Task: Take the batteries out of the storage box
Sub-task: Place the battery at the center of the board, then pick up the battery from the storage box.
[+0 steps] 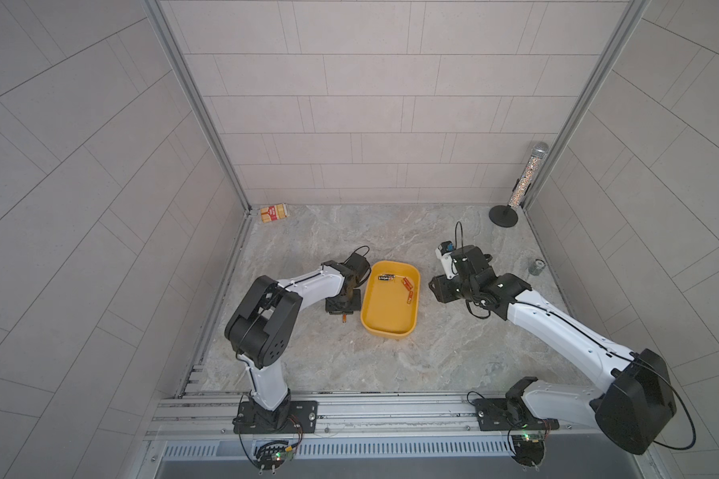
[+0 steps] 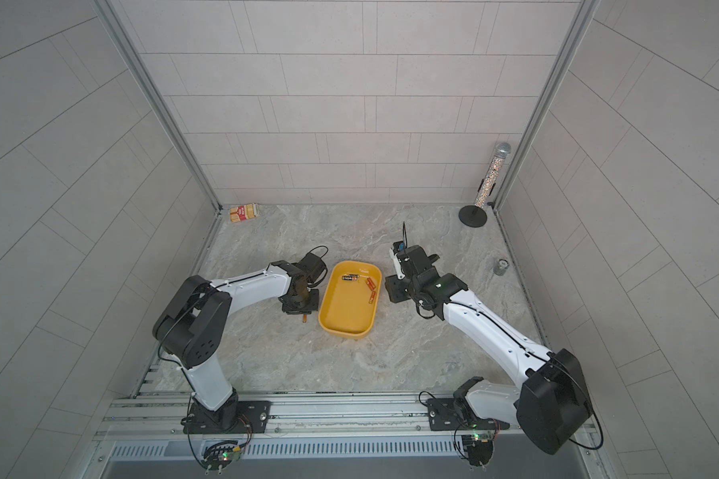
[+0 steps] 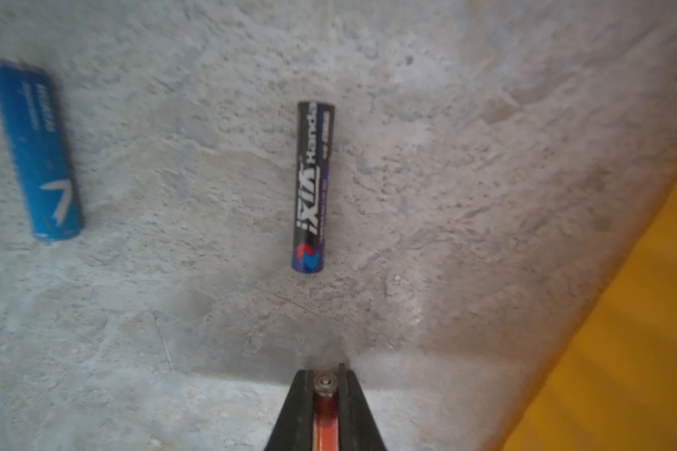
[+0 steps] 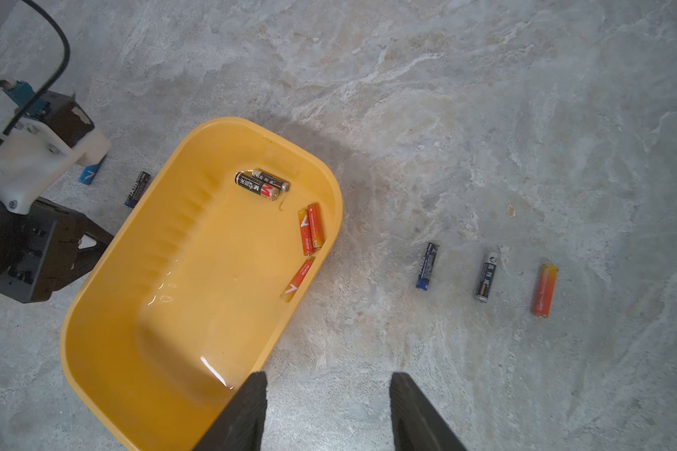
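The yellow storage box (image 1: 389, 319) lies between my two arms. Inside it, the right wrist view shows two black batteries (image 4: 262, 183), a pair of orange-red ones (image 4: 310, 228) and a third orange-red one (image 4: 297, 280). My left gripper (image 3: 325, 384) is shut on an orange-red battery (image 3: 323, 425), low over the table just left of the box. A black battery (image 3: 313, 187) and a blue one (image 3: 34, 148) lie on the table beneath it. My right gripper (image 4: 329, 375) is open and empty, right of the box. Three more batteries (image 4: 485, 276) lie on the table there.
A red-and-cream carton (image 1: 274, 213) lies in the back left corner. A glittery microphone on a round black stand (image 1: 524, 182) is at the back right. A small grey can (image 1: 536, 267) stands near the right wall.
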